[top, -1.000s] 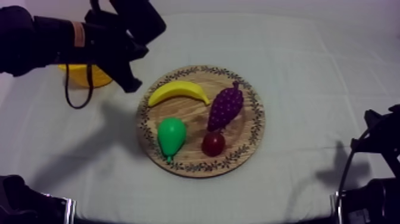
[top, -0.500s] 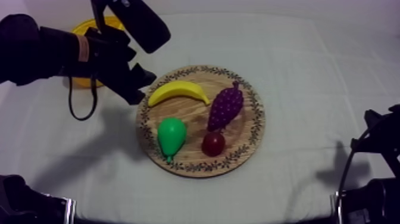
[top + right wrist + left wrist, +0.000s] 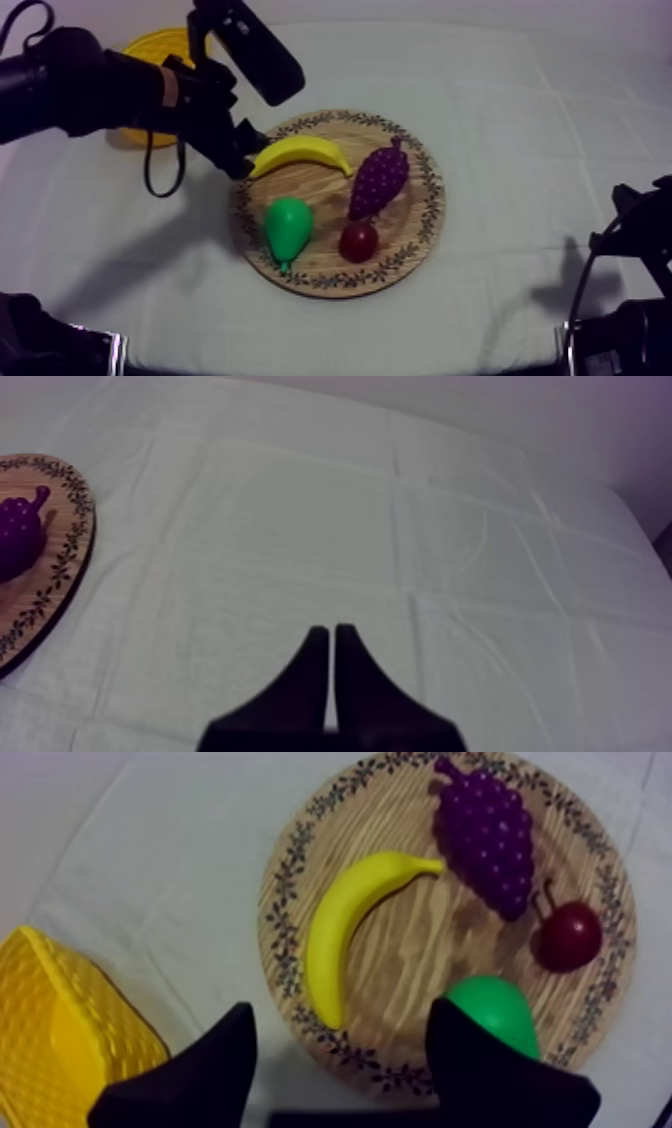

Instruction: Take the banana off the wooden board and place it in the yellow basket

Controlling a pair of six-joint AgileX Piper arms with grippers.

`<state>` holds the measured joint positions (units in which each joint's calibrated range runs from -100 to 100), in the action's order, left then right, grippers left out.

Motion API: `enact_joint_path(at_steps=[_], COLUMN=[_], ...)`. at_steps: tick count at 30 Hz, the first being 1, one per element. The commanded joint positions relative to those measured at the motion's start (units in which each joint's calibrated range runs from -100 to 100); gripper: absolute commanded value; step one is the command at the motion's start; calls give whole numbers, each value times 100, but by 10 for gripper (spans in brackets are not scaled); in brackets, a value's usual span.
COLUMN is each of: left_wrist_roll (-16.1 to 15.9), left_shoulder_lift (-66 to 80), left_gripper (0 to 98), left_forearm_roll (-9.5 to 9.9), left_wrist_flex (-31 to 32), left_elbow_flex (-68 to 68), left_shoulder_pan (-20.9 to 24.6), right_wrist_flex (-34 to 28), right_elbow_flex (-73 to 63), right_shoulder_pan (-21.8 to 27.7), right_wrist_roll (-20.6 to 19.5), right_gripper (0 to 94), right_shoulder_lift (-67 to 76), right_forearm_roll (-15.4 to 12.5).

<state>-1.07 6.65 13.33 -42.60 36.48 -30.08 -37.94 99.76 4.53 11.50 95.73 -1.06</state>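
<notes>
On wooden board, banana ahead of left jaws (apart)

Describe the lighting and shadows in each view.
Top view: the left arm casts a soft dark shadow on the cloth beside the wooden board, and a smaller shadow lies by the right arm. Left wrist view: even light, with a faint sheen along the banana. Right wrist view: flat light, faint shading along the cloth's creases, no glare.
</notes>
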Motion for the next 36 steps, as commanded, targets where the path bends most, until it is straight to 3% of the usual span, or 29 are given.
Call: enact_joint_path(at_steps=[1, 15, 29, 36], left_wrist_roll=[-120, -505, -525, -175], left_shoulder_lift=[-370, -2677, -4019, -4300], left_gripper=[625, 616, 589, 412], left_forearm_roll=[-15, -31, 19, 324], left_wrist_flex=[-18, -804, -1604, -1698], left_elbow_flex=[-132, -1592, -2965, -3152], left_shoulder_pan=[15, 110, 137, 22], right_wrist_flex=[-4, -4, -4, -4], right_elbow_flex=[2, 2, 2, 2], right_shoulder_pan=[-1, -1, -1, -1], right_wrist_roll=[0, 0, 0, 0], right_gripper=[3, 3, 3, 3], right_shoulder_lift=[2, 2, 2, 2], right_forearm_roll=[1, 1, 1, 1])
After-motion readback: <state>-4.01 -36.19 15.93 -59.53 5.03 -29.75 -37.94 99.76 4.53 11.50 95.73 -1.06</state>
